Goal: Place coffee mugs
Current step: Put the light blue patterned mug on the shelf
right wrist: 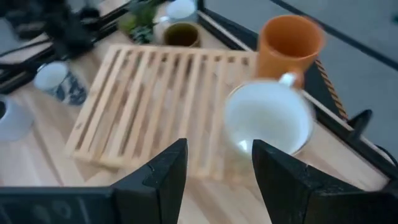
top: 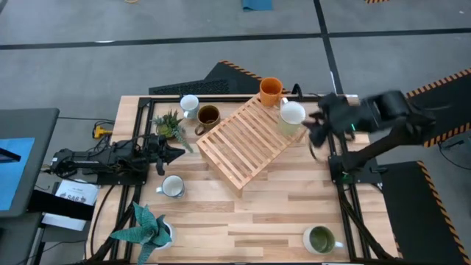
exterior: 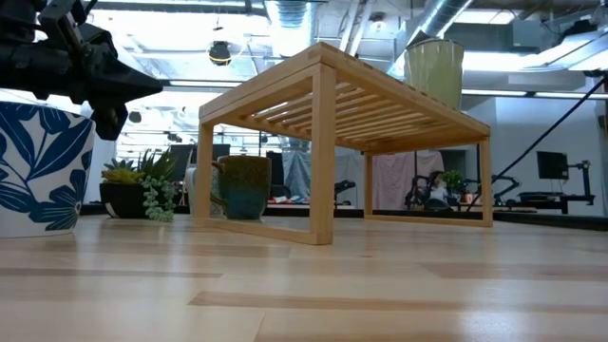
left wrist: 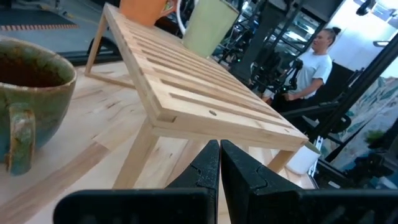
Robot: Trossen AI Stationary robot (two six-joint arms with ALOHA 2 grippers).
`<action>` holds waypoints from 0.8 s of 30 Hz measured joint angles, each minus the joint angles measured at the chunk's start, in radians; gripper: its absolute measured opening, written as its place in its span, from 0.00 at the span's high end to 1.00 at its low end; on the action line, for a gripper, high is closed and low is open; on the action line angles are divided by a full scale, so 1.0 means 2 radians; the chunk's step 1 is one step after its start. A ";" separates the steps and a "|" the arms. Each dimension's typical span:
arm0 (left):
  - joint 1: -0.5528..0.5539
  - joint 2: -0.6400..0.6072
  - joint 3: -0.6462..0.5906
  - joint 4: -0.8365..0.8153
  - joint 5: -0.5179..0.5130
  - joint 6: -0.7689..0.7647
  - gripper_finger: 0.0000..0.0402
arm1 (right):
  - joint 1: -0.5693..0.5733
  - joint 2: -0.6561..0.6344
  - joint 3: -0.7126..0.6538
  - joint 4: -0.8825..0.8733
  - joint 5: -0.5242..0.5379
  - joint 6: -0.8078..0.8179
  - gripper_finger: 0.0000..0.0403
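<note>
A: State the position of the right gripper [top: 315, 131] relative to the mugs.
B: It hangs off the far right corner of the slatted rack [top: 246, 140], fingers spread apart with nothing between them. The pale green mug [top: 292, 117] stands just beside it, on the rack's corner. The orange mug [top: 271, 90] stands on the rack's far corner, just beside the pale green one.

A: Appearance of those two?
B: Pale green mug — light interior, upright, mouth up; the right wrist view shows its white handle pointing toward the orange mug. Orange mug — upright, glossy, plain; its handle direction cannot be made out.

A: And the left gripper [top: 174, 153]?
B: Well above the left side of the worktop [top: 294, 213], fingers pressed together, empty. The dark brown mug [top: 208, 115] stands near it, by the rack's left edge — brown-green glaze, upright, handle pointing back toward the worktop's near left.

A: Remaining mugs?
B: A white mug [top: 189, 105] stands at the far left, beside the brown one, handle direction unclear. A blue-patterned white mug [top: 173, 186] stands near the left gripper on its near side, handle pointing left. A mug with a green interior [top: 321, 239] stands at the near right, handle pointing right. All are upright.

A: Other items?
B: A small succulent pot [top: 169, 124] beside the brown mug, and a leafy plant pot [top: 151, 230] at the near left corner.
</note>
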 joint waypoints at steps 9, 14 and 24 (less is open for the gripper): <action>0.000 0.000 0.000 0.070 0.017 0.053 1.00 | 0.249 -0.041 -0.179 0.053 0.148 0.154 0.49; 0.000 0.002 0.000 0.146 0.016 0.089 1.00 | 0.324 -0.038 -0.264 0.112 0.224 0.201 0.49; 0.000 0.089 0.020 0.199 0.007 0.137 0.98 | 0.367 -0.001 -0.349 0.193 0.332 0.225 0.49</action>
